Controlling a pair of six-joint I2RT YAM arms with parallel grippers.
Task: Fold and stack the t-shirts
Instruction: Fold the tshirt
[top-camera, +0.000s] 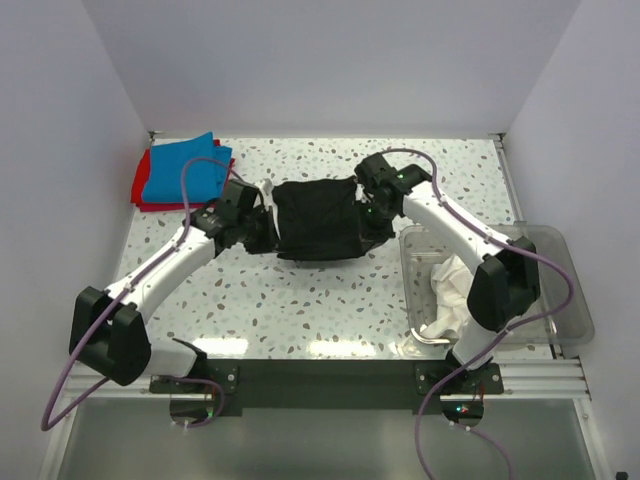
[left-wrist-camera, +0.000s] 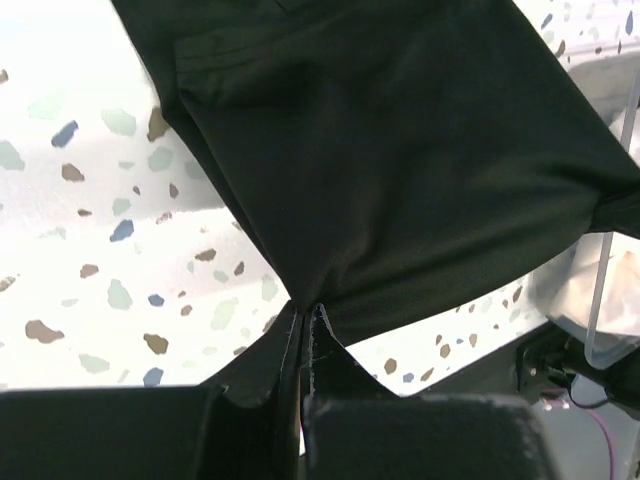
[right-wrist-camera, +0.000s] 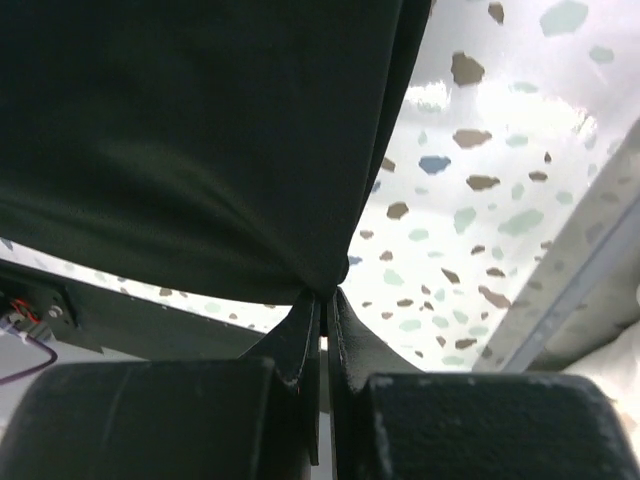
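A black t-shirt (top-camera: 318, 218) lies partly folded in the middle of the table, stretched between both arms. My left gripper (top-camera: 258, 232) is shut on its left edge; in the left wrist view the black t-shirt (left-wrist-camera: 400, 150) bunches to a point at the left gripper (left-wrist-camera: 306, 312). My right gripper (top-camera: 372, 226) is shut on the right edge, and the black t-shirt (right-wrist-camera: 190, 130) gathers at the right gripper (right-wrist-camera: 326, 296). A folded blue t-shirt (top-camera: 186, 168) rests on a red t-shirt (top-camera: 140, 188) at the back left. White t-shirts (top-camera: 450, 295) lie crumpled in the bin.
A clear plastic bin (top-camera: 570, 300) stands at the right, close to my right arm's base. The white back wall and side walls enclose the speckled table (top-camera: 300, 300). A corner of the bin (left-wrist-camera: 610, 310) shows in the left wrist view.
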